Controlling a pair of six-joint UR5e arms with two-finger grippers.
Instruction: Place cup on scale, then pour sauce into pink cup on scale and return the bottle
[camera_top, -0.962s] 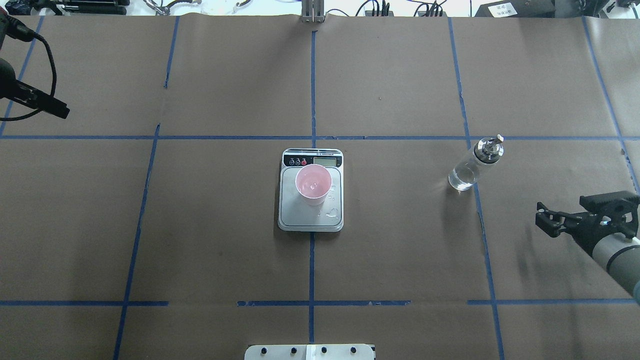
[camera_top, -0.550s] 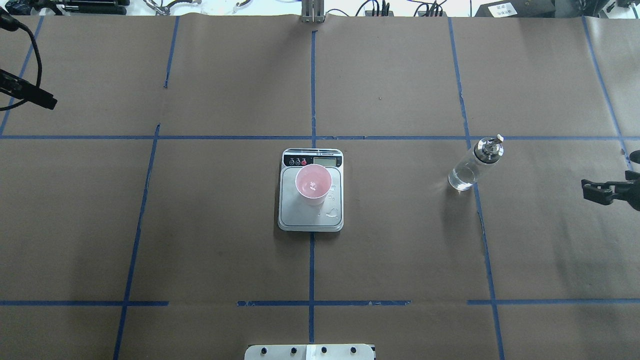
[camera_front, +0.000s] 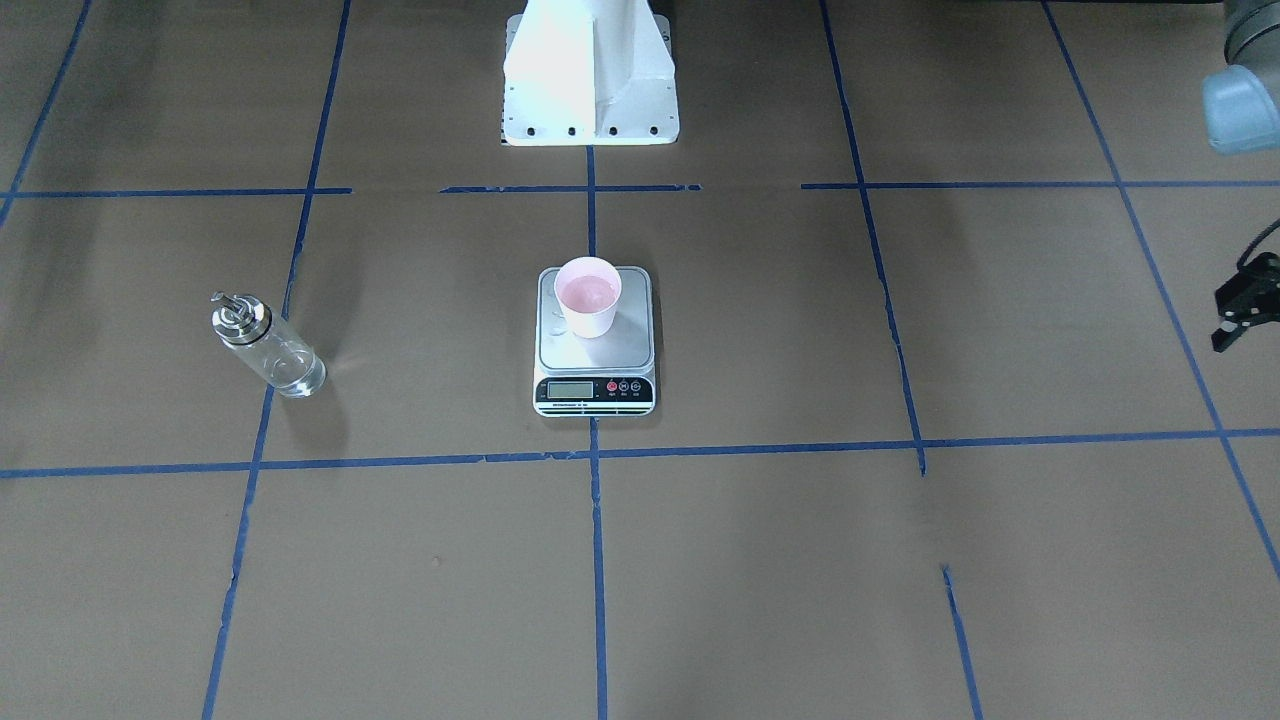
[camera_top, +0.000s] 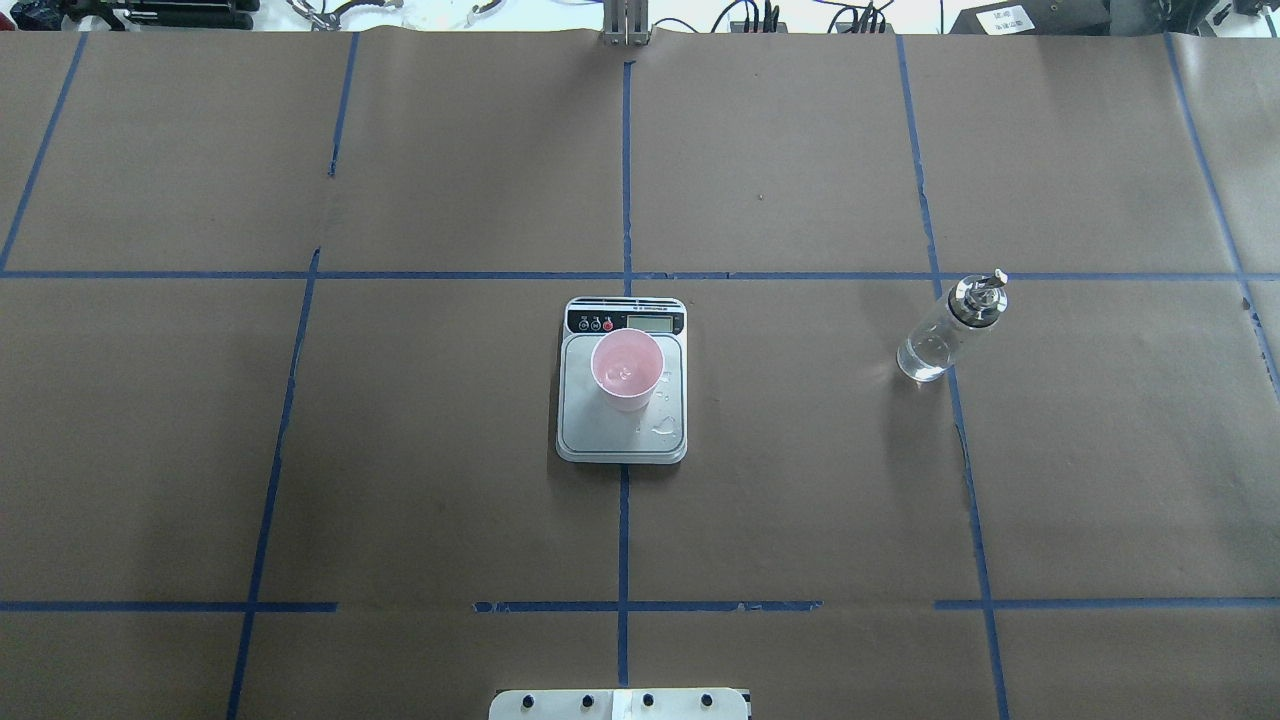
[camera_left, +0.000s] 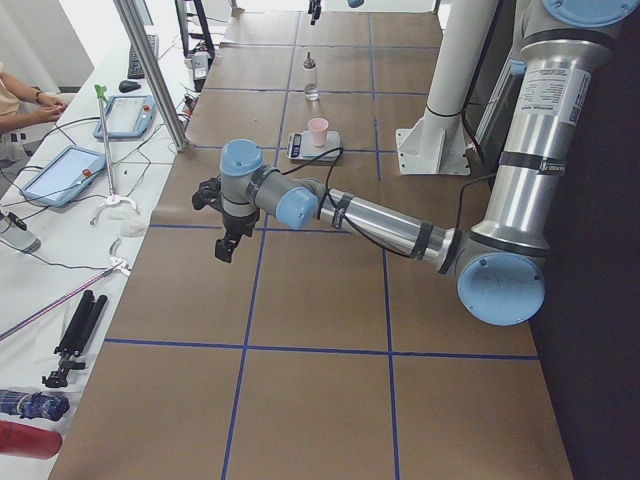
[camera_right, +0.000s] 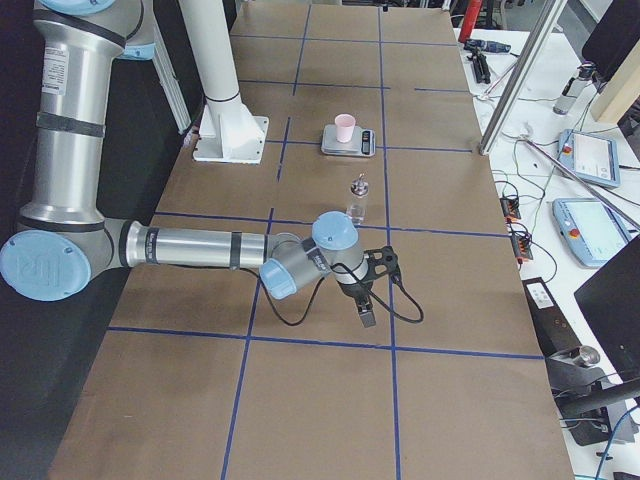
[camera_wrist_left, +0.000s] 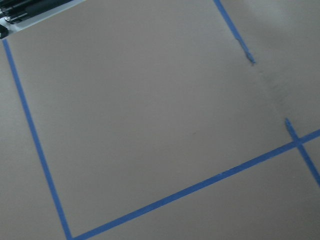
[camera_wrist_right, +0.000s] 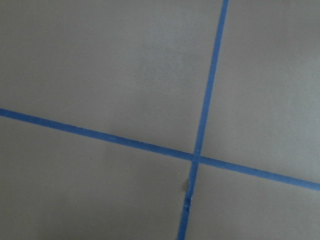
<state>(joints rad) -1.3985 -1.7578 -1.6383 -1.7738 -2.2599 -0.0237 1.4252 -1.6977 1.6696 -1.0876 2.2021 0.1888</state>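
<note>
The pale pink cup (camera_top: 626, 368) stands upright on the silver plate of the scale (camera_top: 600, 430), with liquid glinting inside it; it also shows in the front view (camera_front: 587, 295). A few droplets (camera_top: 662, 430) lie on the plate. The clear glass bottle (camera_top: 940, 335) with the metal spout stands upright on the table, right of the scale and apart from it, with clear sauce low inside (camera_front: 270, 350). My left gripper (camera_front: 1232, 325) shows partly at the table's far left end (camera_left: 226, 246); I cannot tell its state. My right gripper (camera_right: 366, 315) hangs beyond the bottle; I cannot tell its state. The right wrist view shows only paper and tape; the left also shows black gear at the table's edge.
Brown paper with a blue tape grid covers the table. The white robot base (camera_front: 590, 80) stands at the near middle edge (camera_top: 620, 703). A side bench with tablets (camera_left: 70, 170) and cables runs along the far edge, and a person's arm (camera_left: 30, 100) rests there.
Both arms have drawn outward and left the overhead view, the left arm to the left, the right arm to the right. Cup, scale and bottle have not moved.
</note>
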